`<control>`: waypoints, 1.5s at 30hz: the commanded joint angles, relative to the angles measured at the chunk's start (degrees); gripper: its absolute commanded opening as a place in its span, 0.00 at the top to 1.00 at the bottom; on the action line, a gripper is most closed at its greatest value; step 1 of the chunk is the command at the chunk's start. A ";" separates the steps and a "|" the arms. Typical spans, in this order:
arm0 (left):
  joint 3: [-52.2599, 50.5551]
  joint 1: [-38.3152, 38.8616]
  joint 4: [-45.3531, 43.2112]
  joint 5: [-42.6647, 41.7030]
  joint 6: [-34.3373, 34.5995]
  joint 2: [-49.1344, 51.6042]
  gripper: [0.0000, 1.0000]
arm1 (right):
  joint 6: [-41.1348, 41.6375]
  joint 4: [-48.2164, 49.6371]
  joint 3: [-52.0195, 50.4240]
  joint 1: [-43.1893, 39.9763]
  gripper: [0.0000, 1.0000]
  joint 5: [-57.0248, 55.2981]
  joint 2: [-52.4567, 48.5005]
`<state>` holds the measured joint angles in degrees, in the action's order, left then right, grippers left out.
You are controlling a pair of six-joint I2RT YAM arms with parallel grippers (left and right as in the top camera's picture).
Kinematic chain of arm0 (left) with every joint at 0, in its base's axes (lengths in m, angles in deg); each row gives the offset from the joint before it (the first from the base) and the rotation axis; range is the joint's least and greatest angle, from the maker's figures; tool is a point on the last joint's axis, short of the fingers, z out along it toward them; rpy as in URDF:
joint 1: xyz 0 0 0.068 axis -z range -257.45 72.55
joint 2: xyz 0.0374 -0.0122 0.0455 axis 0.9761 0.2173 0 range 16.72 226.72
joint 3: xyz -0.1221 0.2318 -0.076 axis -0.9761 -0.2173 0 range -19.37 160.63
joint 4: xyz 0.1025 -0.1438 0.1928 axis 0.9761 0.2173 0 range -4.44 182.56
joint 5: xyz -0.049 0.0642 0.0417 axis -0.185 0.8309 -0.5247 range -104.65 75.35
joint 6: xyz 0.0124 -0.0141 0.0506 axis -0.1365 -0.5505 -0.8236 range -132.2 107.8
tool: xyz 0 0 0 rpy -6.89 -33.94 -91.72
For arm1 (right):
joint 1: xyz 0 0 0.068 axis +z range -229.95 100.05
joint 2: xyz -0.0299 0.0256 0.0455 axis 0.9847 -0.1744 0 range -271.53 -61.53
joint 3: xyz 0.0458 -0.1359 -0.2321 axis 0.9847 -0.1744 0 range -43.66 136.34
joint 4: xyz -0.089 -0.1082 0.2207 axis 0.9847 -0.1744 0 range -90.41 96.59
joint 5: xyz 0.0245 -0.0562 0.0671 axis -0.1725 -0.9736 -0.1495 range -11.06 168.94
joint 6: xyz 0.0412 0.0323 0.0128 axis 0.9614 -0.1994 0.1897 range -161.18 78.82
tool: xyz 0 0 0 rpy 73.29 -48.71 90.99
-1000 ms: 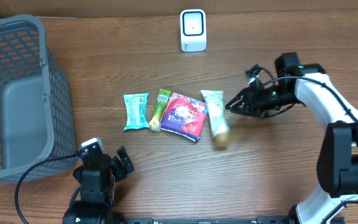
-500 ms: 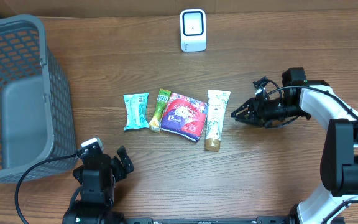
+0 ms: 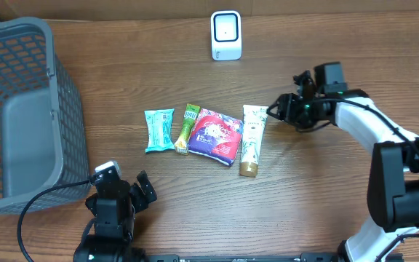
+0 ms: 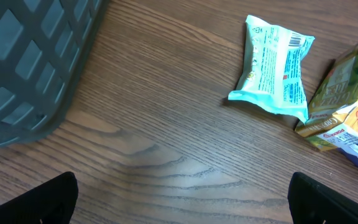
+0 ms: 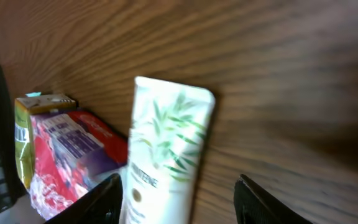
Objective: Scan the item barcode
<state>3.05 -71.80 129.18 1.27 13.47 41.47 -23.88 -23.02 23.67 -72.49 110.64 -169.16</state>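
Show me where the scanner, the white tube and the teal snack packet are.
scanner (image 3: 226, 32), overhead view, on its front face.
white tube (image 5: 166, 152), right wrist view, on the middle of its body.
teal snack packet (image 4: 271, 65), left wrist view, on the middle of the wrapper.

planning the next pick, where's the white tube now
Overhead view: the white tube lies flat right of centre, just right of the red packet, near the right gripper.

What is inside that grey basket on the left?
Only its bare grey floor shows inside the basket. Its left edge falls outside the picture, unseen.
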 commanded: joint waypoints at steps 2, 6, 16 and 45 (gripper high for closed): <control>-0.26 0.11 -0.35 0.98 1.16 -0.50 0.00 | 2.05 0.42 4.87 1.33 0.42 -3.91 -2.45; -0.26 0.11 -0.35 0.98 1.16 -0.50 0.00 | 2.23 1.09 5.44 1.33 0.46 -7.26 -4.57; -0.26 0.11 -0.35 0.98 1.16 -0.50 0.00 | 1.79 4.48 5.44 2.51 0.50 -6.49 -10.29; -0.26 0.11 -0.35 0.98 1.16 -0.50 0.01 | -1.05 1.38 5.44 4.13 0.96 -0.90 -13.35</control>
<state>3.05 -71.80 129.18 1.27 13.63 41.47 -23.55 -20.63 29.44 -67.66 112.04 -180.42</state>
